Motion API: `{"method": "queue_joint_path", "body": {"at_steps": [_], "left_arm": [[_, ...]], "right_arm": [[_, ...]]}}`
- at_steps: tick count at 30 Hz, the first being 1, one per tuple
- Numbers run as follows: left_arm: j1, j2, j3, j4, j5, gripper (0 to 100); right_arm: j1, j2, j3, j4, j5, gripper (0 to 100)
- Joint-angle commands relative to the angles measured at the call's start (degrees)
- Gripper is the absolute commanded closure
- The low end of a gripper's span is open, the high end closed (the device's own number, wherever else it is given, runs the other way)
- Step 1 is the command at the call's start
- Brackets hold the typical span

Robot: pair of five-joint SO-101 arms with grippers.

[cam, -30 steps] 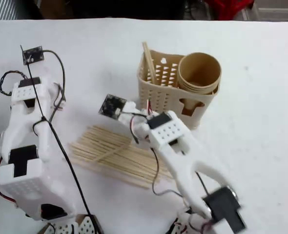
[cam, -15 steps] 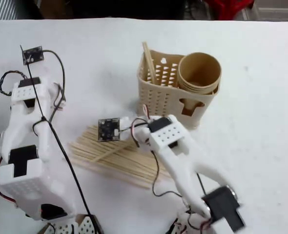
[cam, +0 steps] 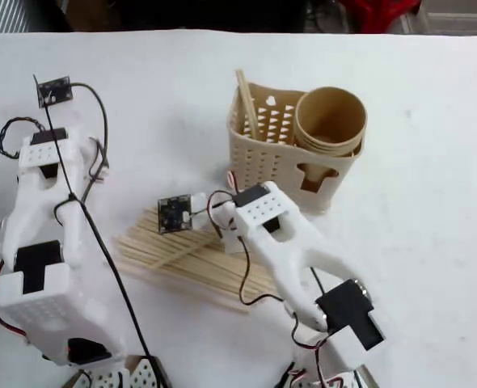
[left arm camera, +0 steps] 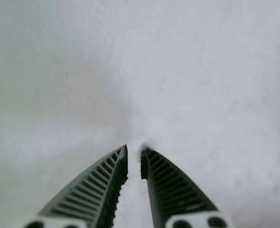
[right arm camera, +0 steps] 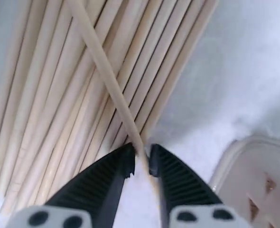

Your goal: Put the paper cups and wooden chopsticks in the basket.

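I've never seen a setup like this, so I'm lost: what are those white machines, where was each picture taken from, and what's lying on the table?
These are two small robot arms at a white table. The high view looks down from a fixed camera: the left arm sits at one side, and the right arm leans over a pile of wooden chopsticks. Beside the pile stands a basket holding stacked paper cups and one leaning chopstick. The other two pictures come from a camera on each wrist, looking along the fingers. The left fingers are shut over bare table, holding nothing. The right fingers appear closed on a single chopstick lying crosswise on the pile.
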Motion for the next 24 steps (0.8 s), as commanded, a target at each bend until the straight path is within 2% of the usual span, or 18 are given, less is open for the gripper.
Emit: {"method": "queue_joint_path", "body": {"at_steps": [1, 3, 11, 19, 24], "left_arm": [[-0.3, -0.2, -0.4, -1.0, 0.3, 93], [-0.3, -0.2, -0.4, -1.0, 0.3, 93], [-0.3, -0.2, -0.4, -1.0, 0.3, 93], [-0.3, -0.2, -0.4, -1.0, 0.3, 93], [-0.3, -0.2, -0.4, -1.0, 0.3, 93]], "right_arm": [[-0.5, -0.1, -1.6, -0.7, 0.2, 98.1], [-0.4, -0.1, -1.6, -0.6, -0.9, 98.0], [-0.3, -5.9, -1.8, 1.9, -13.9, 98.2], [-0.6, -28.0, -1.8, 8.3, -28.8, 98.2], [-0.6, -43.7, -4.0, 7.2, -39.8, 98.2]]}}
